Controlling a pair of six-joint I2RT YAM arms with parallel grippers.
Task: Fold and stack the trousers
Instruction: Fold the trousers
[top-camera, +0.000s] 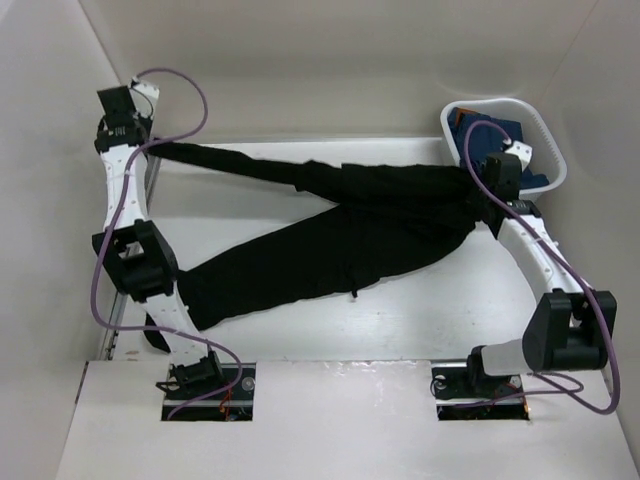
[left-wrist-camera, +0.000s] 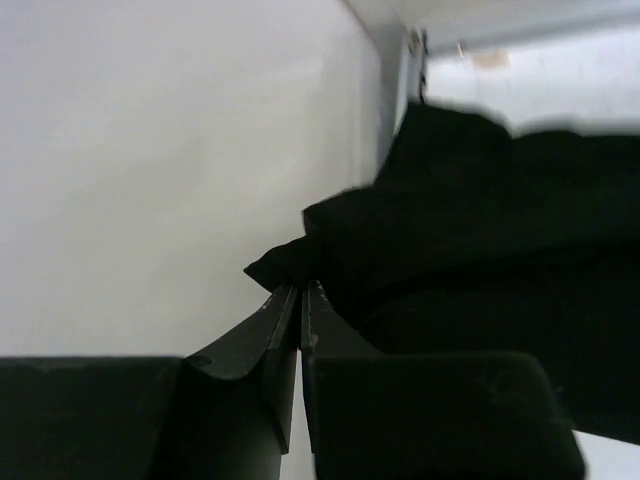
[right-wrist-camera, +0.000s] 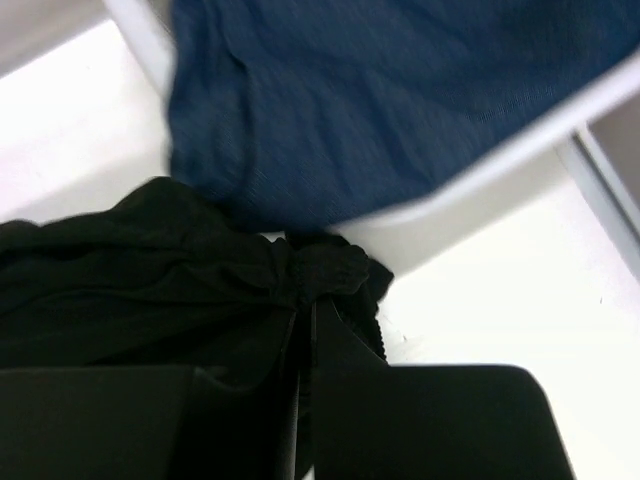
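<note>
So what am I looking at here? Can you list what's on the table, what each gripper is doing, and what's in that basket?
garment: black trousers, spread out across the table, legs splayed towards the left
left gripper: shut on the end of the far leg, at the far left
right gripper: shut on the waist end, right beside the basket
basket contents: blue garment
folded: not yet
</note>
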